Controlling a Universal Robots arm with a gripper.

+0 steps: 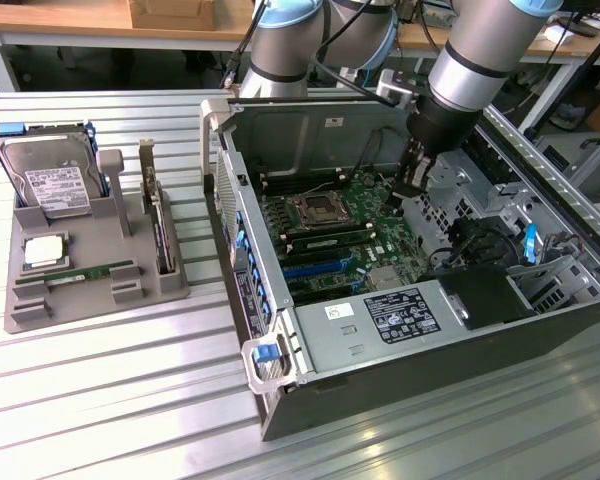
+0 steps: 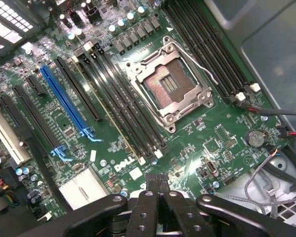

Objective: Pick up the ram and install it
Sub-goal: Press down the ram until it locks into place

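Gripper point(image 1: 405, 190) hovered above motherboard point(image 1: 365, 225) inside open case point(image 1: 280, 380), fingers point(image 2: 149, 197) pressed together, nothing held. Ram point(image 1: 90, 272) lay flat in gray tray point(image 1: 100, 235), well apart.

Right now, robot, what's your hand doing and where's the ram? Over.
Hand shut, holding nothing, over green motherboard. Long thin green ram stick lying in grey tray. Nothing blocking it.
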